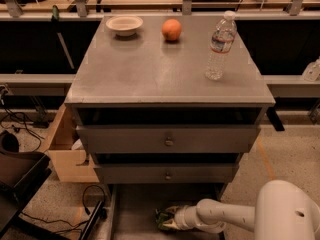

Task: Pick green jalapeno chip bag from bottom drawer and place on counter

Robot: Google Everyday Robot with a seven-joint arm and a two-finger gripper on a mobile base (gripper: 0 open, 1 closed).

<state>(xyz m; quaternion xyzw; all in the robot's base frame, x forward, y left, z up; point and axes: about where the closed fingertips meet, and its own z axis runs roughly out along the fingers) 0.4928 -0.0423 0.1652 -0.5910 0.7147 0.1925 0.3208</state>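
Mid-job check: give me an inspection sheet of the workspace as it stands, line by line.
Surface: broad grey metal counter; the bag is not on it.
Job's things: crinkled green jalapeno chip bag lies in the pulled-out grey bottom drawer.
Clutter: white bowl, orange fruit and clear plastic water bottle stand on the counter, spread from left to right.
Gripper: gripper is low inside the bottom drawer, right at the bag, with the arm reaching in from the right.
Cables: black cables on the floor left of the cabinet.
Surroundings: two knobbed grey drawers above the bottom one; tan open box at the cabinet's left.
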